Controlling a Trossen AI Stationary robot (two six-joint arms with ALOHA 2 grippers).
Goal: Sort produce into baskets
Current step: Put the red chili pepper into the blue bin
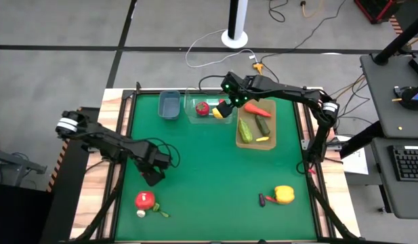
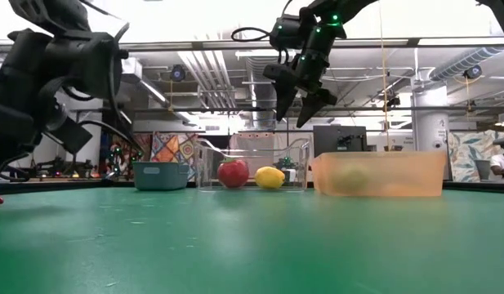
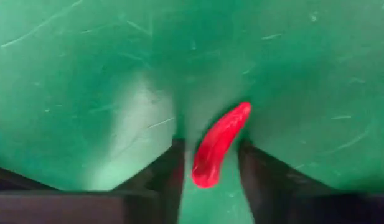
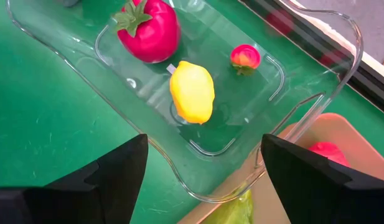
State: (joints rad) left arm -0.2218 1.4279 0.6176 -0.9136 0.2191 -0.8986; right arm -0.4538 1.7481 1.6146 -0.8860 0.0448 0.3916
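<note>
Table (image 1: pixel 195 183) seen from above, green mat. Left gripper (image 1: pixel 153 177) sat low over the mat in the left half, its load hidden from this angle. Right gripper (image 1: pixel 225 107) hung over the clear tub (image 1: pixel 193 116) at the far edge, fingers spread, nothing between them. Blue-grey bin (image 1: pixel 170 104) stood just left of the tub; tan tray (image 1: pixel 257 144) touched the tub's right side and held two cucumbers (image 1: pixel 245 131) and a carrot (image 1: pixel 261 112). Yellow pepper (image 1: pixel 284 194) lay near the front right; a red round piece (image 1: pixel 145 200) near the front left.

Low view: right gripper (image 2: pixel 305 100) hung well above the tub (image 2: pixel 204 167), fingers apart, empty. Tomato (image 2: pixel 233 173) and lemon (image 2: pixel 269 177) sat side by side inside the tub. Tray (image 2: pixel 399 173) to the right.

Left wrist view: a chilli (image 3: pixel 220 143) lay on the mat between the two dark fingers (image 3: pixel 170 171), which stood just beside it, narrowly apart; could not tell whether they touched it.

Right wrist view: tub (image 4: pixel 67 62) below, holding tomato (image 4: pixel 148 30), lemon (image 4: pixel 192 91) and a small red fruit (image 4: pixel 245 56). Fingers (image 4: pixel 117 171) wide apart, holding nothing.
</note>
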